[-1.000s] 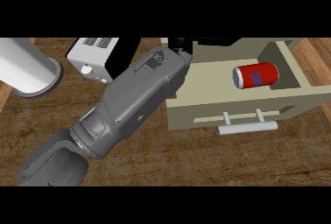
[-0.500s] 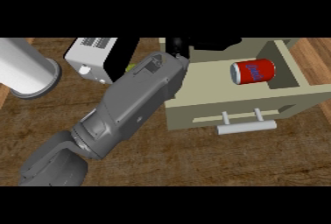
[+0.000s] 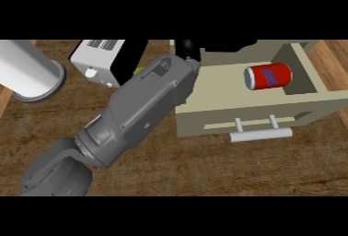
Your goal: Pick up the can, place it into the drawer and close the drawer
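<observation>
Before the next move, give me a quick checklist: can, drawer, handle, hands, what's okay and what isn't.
1. Can inside the drawer: ok, it lies on its side in the right rear part.
2. Can free of any hand: ok, nothing touches it.
3. Drawer closed: not ok, it stands pulled out.
4. Drawer handle free of obstruction: ok, nothing rests on it.
5. Left hand state: cannot tell, it sits at the drawer's rear left corner, mostly cut off by the picture's top edge.
6. Right hand: cannot tell, not in view.

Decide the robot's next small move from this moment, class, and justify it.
Probably bring a hand to the handle and push the drawer shut: the can already lies on its side inside, and the drawer stands open.
</observation>
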